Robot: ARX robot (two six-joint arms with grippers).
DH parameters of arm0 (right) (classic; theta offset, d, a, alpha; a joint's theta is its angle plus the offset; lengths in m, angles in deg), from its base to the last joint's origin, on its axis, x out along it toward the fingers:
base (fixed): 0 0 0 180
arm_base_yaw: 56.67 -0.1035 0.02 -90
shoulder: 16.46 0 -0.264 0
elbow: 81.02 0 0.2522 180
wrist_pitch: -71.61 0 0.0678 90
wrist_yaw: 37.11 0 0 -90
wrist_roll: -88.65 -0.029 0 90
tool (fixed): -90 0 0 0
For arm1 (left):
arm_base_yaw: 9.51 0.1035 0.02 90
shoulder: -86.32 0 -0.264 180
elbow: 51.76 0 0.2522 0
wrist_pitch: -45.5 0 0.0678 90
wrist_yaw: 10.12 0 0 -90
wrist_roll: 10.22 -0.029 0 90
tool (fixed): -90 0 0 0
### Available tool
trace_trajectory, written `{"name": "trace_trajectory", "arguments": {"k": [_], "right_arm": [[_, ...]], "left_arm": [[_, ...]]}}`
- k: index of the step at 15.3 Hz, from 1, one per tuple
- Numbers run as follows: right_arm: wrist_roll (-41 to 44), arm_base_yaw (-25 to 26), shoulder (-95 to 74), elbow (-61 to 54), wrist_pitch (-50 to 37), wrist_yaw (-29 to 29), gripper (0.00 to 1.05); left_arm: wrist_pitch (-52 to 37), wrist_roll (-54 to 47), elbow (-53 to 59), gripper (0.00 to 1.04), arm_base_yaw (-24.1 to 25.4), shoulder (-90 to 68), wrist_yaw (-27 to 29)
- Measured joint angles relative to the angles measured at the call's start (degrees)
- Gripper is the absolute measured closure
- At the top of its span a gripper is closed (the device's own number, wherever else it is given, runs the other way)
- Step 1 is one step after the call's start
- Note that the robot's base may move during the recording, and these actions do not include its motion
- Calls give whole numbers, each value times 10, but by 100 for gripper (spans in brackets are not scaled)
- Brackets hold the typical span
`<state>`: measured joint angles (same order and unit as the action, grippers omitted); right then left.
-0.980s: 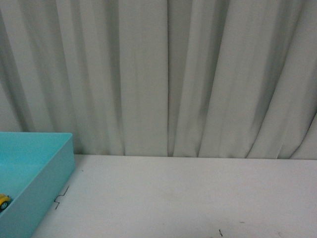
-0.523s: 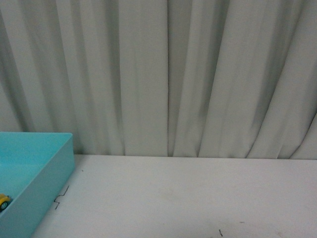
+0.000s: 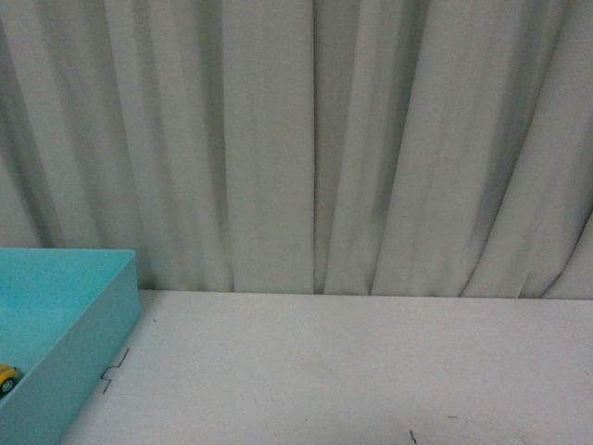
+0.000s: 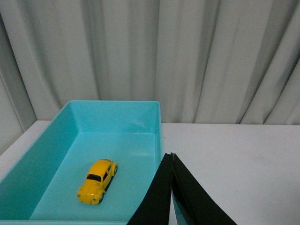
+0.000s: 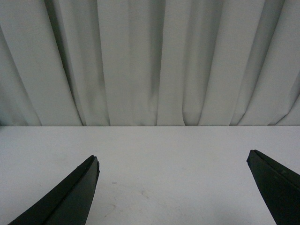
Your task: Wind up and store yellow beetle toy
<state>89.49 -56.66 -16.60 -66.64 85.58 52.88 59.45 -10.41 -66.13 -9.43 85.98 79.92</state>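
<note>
Front view: a white counter (image 3: 352,371) runs to a pale pleated curtain (image 3: 315,139); neither arm shows here.
Bin: a turquoise bin (image 3: 88,338) sits at the left edge of the counter, open at the top.
Toy: the yellow beetle toy (image 4: 97,180) lies on the bin's floor, upright on its wheels, apart from every wall; in the front view only a sliver of it (image 3: 7,377) shows.
Left end effector (image 4: 171,157): fingers pressed together to a point, holding nothing, over the bin's near right corner, well apart from the toy.
Right end effector (image 5: 173,164): fingers spread wide, empty, above bare counter.
</note>
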Motion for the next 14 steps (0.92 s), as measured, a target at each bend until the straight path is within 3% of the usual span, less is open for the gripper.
{"name": "trace_trajectory", "arguments": {"k": [3, 5, 8, 9, 14], "right_arm": [[0, 0, 0, 0, 0, 0, 7], [0, 0, 0, 0, 0, 0, 7], [0, 0, 0, 0, 0, 0, 7], [0, 0, 0, 0, 0, 0, 7], [0, 0, 0, 0, 0, 0, 7]], "left_arm": [[0, 0, 0, 70, 0, 0, 0], [0, 0, 0, 38, 0, 0, 0], [0, 0, 0, 11, 0, 0, 0], [0, 0, 0, 5, 0, 0, 0], [0, 0, 0, 7, 0, 0, 0]]}}
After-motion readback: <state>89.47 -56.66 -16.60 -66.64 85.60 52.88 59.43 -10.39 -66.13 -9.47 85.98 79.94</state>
